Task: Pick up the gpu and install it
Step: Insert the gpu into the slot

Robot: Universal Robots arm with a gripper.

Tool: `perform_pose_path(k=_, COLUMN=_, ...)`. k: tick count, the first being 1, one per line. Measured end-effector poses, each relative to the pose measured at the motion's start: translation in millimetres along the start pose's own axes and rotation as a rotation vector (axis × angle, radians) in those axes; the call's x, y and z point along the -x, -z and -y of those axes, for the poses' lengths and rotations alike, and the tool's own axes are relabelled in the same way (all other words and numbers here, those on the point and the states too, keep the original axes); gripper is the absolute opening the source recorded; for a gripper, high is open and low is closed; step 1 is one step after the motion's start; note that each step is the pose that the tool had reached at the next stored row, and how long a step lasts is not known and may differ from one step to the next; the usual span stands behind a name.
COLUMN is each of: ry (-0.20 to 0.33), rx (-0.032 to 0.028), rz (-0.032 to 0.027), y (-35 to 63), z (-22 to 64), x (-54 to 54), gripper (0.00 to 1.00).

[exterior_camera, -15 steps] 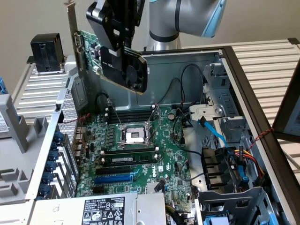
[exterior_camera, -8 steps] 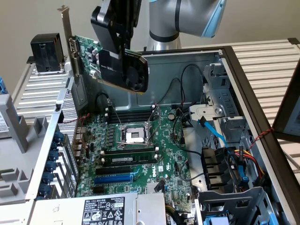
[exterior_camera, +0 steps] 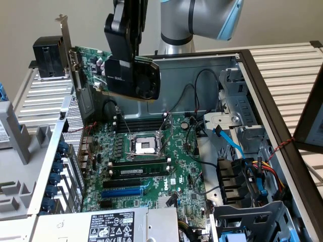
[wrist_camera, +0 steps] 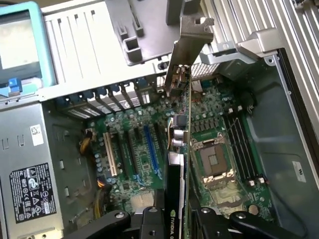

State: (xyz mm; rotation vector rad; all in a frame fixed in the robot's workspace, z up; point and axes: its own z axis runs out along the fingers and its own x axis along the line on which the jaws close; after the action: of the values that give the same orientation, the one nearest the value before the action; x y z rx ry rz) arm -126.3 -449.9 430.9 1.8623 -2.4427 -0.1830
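The gpu (exterior_camera: 144, 75) hangs in the air above the open computer case, a green card with a black fan shroud and a silver end bracket (exterior_camera: 68, 43) toward the exterior view's left. My gripper (exterior_camera: 123, 63) comes down from above and is shut on the card's shroud end. In the wrist view the gpu (wrist_camera: 182, 144) appears edge-on, its bracket (wrist_camera: 188, 50) pointing at the case's rear slots, with my gripper (wrist_camera: 177, 219) clamped on it. Below lies the green motherboard (exterior_camera: 174, 166) with a blue expansion slot (exterior_camera: 123, 192), also seen as the blue slot (wrist_camera: 150, 149).
A CPU socket (exterior_camera: 144, 146) and black memory slots (exterior_camera: 136, 171) sit on the board. The power supply (exterior_camera: 106, 224) is at the front, a drive cage (exterior_camera: 252, 217) and blue and coloured cables (exterior_camera: 229, 141) at the exterior view's right. Case walls (exterior_camera: 267, 101) surround everything.
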Motion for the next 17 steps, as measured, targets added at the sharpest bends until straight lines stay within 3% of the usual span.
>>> perform_pose_path(k=14, ry=0.254, rx=0.0082, rz=-0.0239, y=-4.4, z=0.7, x=0.0, gripper=0.27)
perform_pose_path(k=17, ry=0.262, rx=0.0087, rz=-0.0251, y=-4.3, z=0.6, x=-0.1, gripper=0.27)
